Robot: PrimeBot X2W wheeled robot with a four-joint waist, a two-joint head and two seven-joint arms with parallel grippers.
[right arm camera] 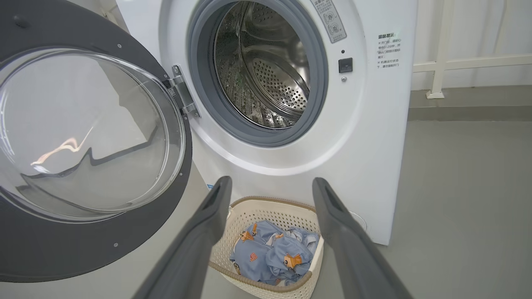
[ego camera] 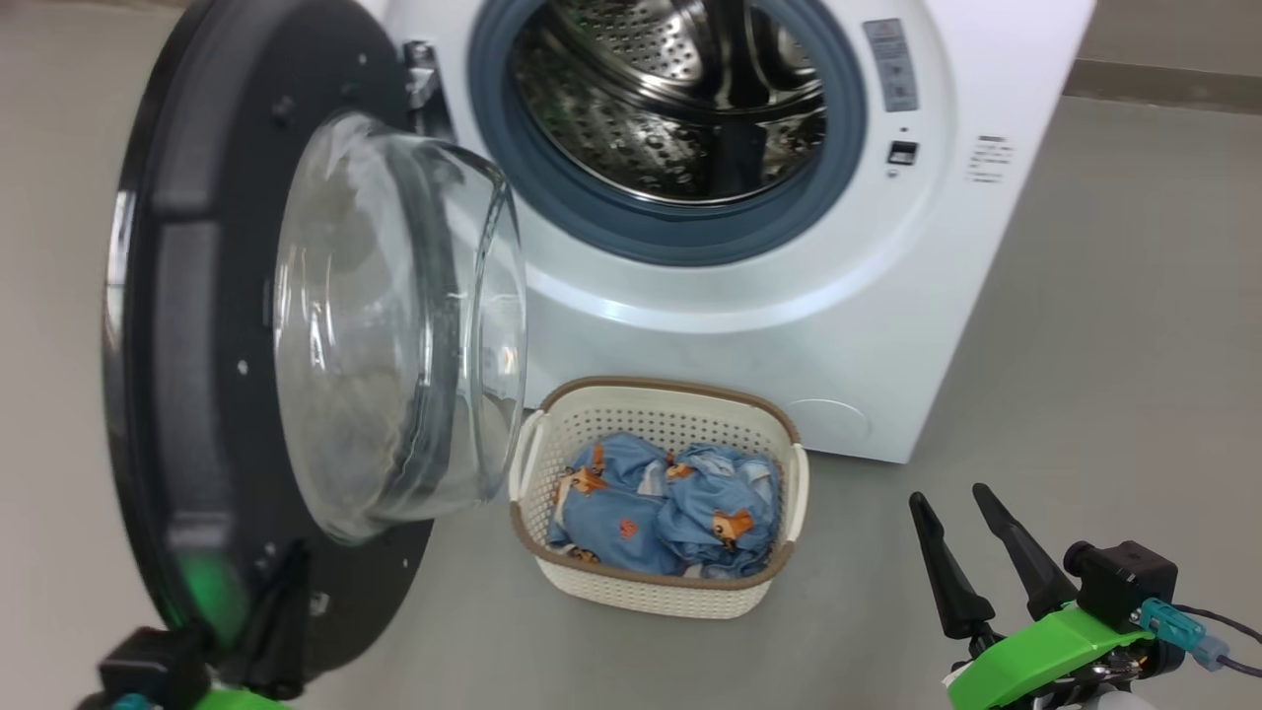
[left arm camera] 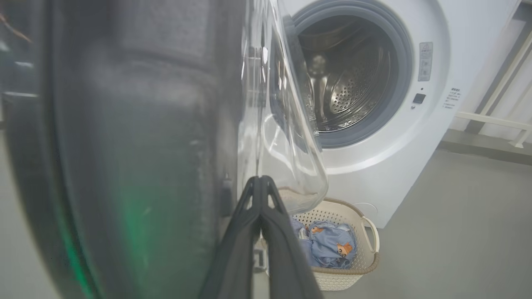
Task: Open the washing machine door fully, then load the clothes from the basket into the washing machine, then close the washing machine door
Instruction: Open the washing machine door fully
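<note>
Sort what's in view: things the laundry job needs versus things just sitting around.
Belongs to the job:
washing machine
washing machine door, open
basket
clothes, inside the basket

Just there:
white railing behind and beside the machine
grey floor

The black-ringed round glass door [ego camera: 212, 325] hangs open beside the white front-loading washing machine [ego camera: 749, 325]; blue bear-printed clothes [ego camera: 670, 518] lie in the cream perforated basket [ego camera: 641, 595]. The right gripper [ego camera: 948, 495] holds its jaws apart.
</note>
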